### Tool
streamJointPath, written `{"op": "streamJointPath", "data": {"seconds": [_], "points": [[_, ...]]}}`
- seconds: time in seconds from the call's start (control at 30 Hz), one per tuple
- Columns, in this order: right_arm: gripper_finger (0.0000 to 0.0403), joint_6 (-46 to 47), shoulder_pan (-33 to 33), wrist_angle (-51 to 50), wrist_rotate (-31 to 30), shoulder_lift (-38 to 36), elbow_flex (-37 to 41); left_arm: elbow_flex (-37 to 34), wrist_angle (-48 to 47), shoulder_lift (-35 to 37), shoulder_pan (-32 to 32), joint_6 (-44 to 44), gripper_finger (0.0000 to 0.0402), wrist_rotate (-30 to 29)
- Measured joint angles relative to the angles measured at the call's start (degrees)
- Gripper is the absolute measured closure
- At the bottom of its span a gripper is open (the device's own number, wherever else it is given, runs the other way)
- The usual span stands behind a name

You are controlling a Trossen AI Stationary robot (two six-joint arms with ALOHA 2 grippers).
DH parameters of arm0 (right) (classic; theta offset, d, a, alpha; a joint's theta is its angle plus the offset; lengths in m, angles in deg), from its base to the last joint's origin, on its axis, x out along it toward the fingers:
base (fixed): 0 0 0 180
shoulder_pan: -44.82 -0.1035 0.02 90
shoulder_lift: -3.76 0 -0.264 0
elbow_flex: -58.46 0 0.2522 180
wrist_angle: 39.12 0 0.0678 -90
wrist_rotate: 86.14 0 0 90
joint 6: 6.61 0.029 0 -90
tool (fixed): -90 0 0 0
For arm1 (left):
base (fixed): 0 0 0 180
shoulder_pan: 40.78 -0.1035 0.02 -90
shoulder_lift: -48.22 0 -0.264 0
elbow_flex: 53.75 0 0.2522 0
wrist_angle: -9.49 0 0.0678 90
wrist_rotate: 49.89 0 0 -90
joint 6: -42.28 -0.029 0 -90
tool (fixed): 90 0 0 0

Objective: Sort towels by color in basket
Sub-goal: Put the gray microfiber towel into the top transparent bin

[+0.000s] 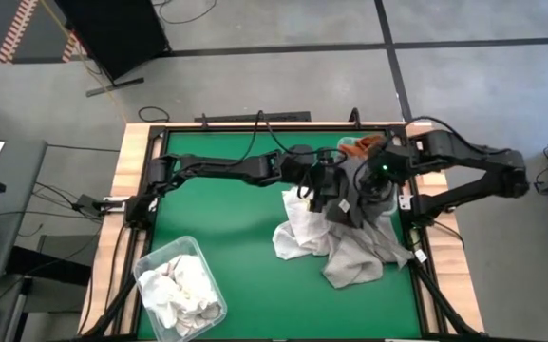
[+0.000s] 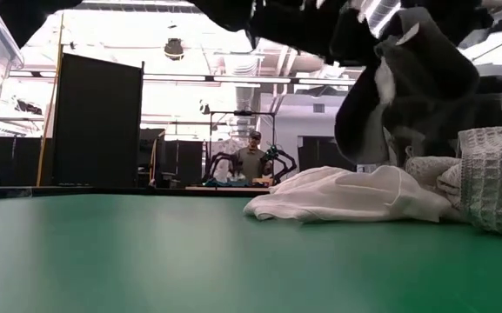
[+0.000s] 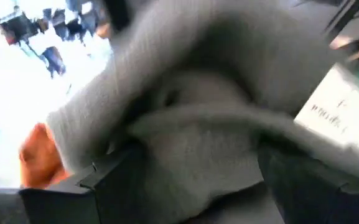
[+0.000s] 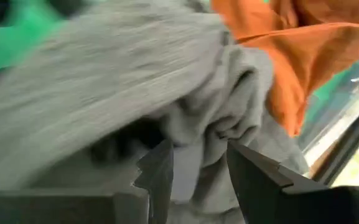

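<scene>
from my remote station, reading left to right across the green table (image 1: 226, 218). at the near left corner stands a clear plastic basket (image 1: 150, 261), and inside it i see white towels (image 1: 186, 290) bunched together. the left arm reaches across the table's middle toward the right, and its left gripper (image 1: 335, 198) sits over the pile; its wrist camera shows the dark fingers (image 3: 114, 180) spread wide with grey cloth filling the space between them. i cannot confirm that those fingers pinch it.

right of centre lies the pile: a white towel (image 1: 302, 233) spread flat toward the table's middle, a light grey towel (image 1: 354, 261) nearer the front edge, and a dark grey towel (image 1: 361, 214) lifted above both, hanging in folds in the low view. the right gripper (image 1: 376, 180) is on that dark grey towel; its wrist view shows the two fingers (image 4: 160, 171) partly closed with a fold of grey cloth between them. behind it, at the far right corner, a rust-orange towel (image 1: 357, 145) rests in a second clear container (image 4: 347, 106).

a person (image 2: 251, 163) stands far off in the room.
</scene>
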Motion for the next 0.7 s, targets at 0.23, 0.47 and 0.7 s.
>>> {"op": "streamJointPath", "data": {"seconds": [0.23, 0.47, 0.7], "points": [[0.0227, -0.66, -9.09, 5.29, -1.57, 0.00, -0.61, 0.42, 5.16, -4.48, -1.55, 1.94, 0.0095, 0.06], [0.0191, -3.22, -17.20, 8.80, -10.38, 2.95, 3.02, 0.46, 6.99, -5.29, -1.69, 1.78, 0.0095, 0.09], [0.0096, -4.78, -17.25, 12.99, -13.19, 7.02, 6.12, 0.46, 6.98, -5.27, -1.69, 1.56, 0.0095, 0.11]]}}
